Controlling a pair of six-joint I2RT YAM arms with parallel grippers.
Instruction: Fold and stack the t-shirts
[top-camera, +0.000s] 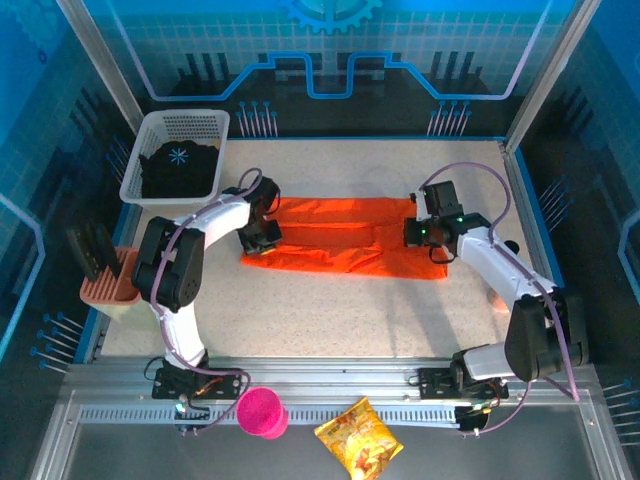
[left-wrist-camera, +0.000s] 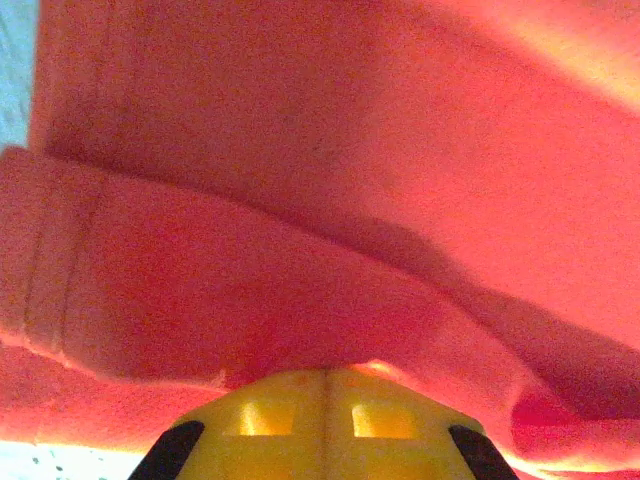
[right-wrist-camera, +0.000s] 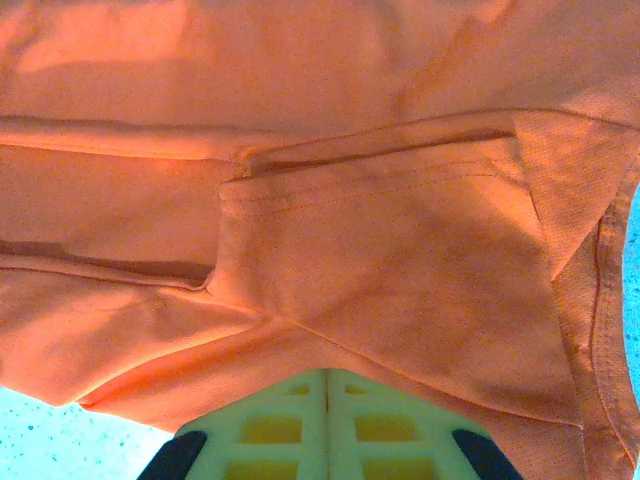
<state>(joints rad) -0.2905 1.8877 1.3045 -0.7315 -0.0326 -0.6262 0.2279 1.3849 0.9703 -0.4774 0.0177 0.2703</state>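
Tabletop (top-camera: 330, 320) rims orange t-shirt (top-camera: 340, 245); left hand (top-camera: 263, 234) pinches one end, right hand (top-camera: 413, 232) is shut above the other.

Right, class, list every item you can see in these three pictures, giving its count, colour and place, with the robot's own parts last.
orange t-shirt: 1, bright orange, partly folded at the table's centre
black t-shirt: 1, black with pale-blue print, inside the basket
basket: 1, white mesh, far-left corner of the table
holder: 1, salmon pink, left table edge, dark flat items standing in it
cup: 1, magenta, near rail
snack bag: 1, yellow, near rail
table: 1, speckled beige, beneath shirt and basket
left gripper: 1, yellow pads, shut on the orange t-shirt's left end
right gripper: 1, yellow pads, shut above its right end
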